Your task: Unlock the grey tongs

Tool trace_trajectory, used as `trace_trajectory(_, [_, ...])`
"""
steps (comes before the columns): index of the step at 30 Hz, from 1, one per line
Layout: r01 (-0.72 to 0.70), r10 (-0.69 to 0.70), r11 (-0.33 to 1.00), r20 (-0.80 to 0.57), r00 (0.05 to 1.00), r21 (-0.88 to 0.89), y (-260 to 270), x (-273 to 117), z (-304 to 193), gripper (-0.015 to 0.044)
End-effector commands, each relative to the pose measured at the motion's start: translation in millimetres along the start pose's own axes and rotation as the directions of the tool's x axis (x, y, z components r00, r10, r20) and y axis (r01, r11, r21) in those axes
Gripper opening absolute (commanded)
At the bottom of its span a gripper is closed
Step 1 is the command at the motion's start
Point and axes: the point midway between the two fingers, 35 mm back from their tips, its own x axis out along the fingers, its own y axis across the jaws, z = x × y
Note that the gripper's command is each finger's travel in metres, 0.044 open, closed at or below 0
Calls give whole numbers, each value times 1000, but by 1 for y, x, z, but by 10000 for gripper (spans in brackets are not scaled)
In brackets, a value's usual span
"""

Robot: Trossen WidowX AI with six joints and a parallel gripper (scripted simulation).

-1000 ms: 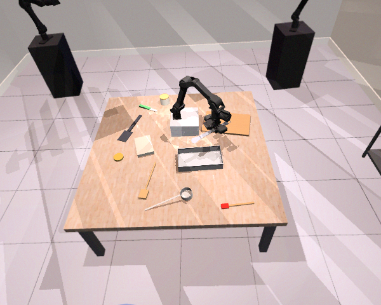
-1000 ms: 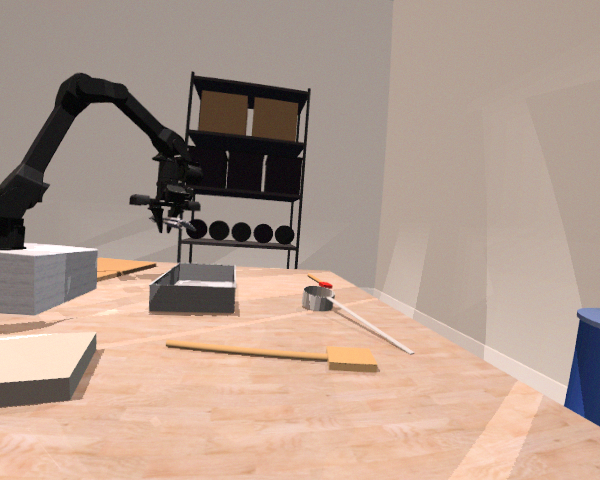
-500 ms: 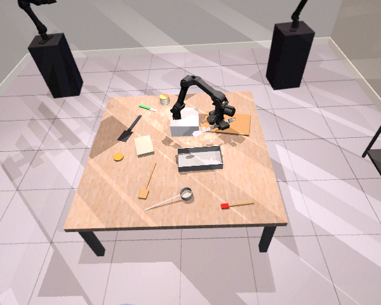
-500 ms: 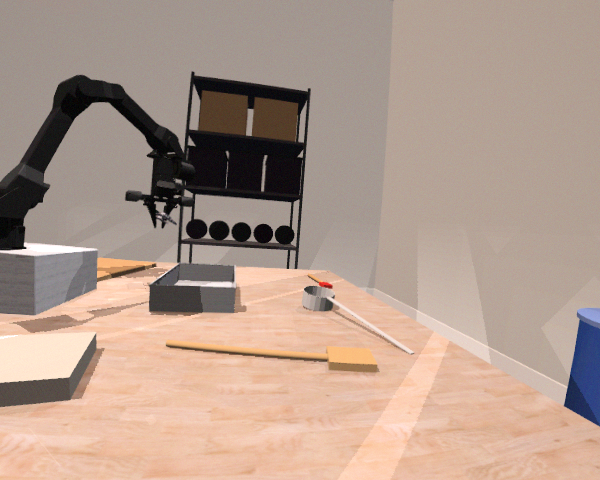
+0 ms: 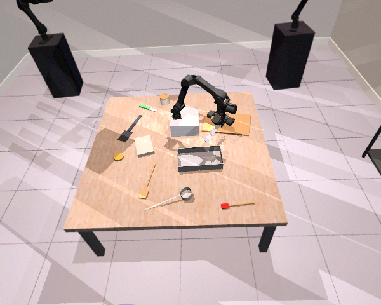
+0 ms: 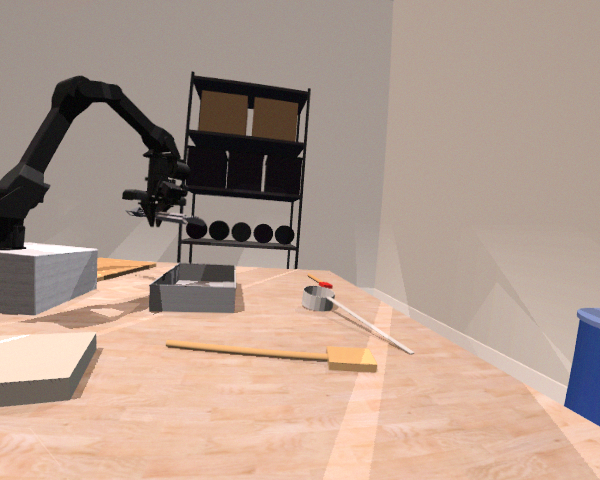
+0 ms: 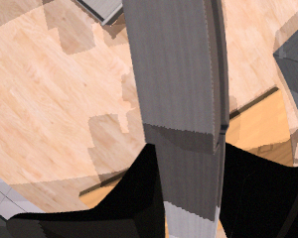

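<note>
1. Gripper (image 5: 220,124) (image 6: 156,223) (image 7: 175,142): one, black, right of centre in the top view; grasping the tongs, a finger at either side of them.
2. Tongs (image 5: 212,133) (image 6: 172,217) (image 7: 181,74): one pair, grey, held in the air, lying nearly level; in the top view, one end points to the lower left, between board and tin.
3. Wooden board (image 5: 241,124) (image 6: 122,267) (image 7: 260,126): one, flat on the counter (image 5: 118,210) (image 6: 269,423) (image 7: 35,99), right of centre in the top view, partly beneath the gripper.
4. Roasting tin (image 5: 200,168) (image 6: 197,298): one, dark-walled, just below the centre of the top view; the tongs are clear of it.
5. Pale block (image 5: 184,122) (image 6: 65,279): one, under the arm's base, left of the board in the top view.
6. Brush (image 5: 225,205) (image 6: 325,284): one, red head, wooden handle, lower right of the top view.
</note>
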Motion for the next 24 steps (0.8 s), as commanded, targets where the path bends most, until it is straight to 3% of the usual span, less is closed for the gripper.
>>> trace_trajectory(1, [-5, 5, 992, -3, 1000, -126, 1, -1, -6, -150])
trace_trajectory(12, [-5, 3, 850, -4, 1000, -526, 2, -1, -22, -150])
trace_trajectory(24, [-6, 2, 523, -5, 1000, -853, 3, -1, -39, -150])
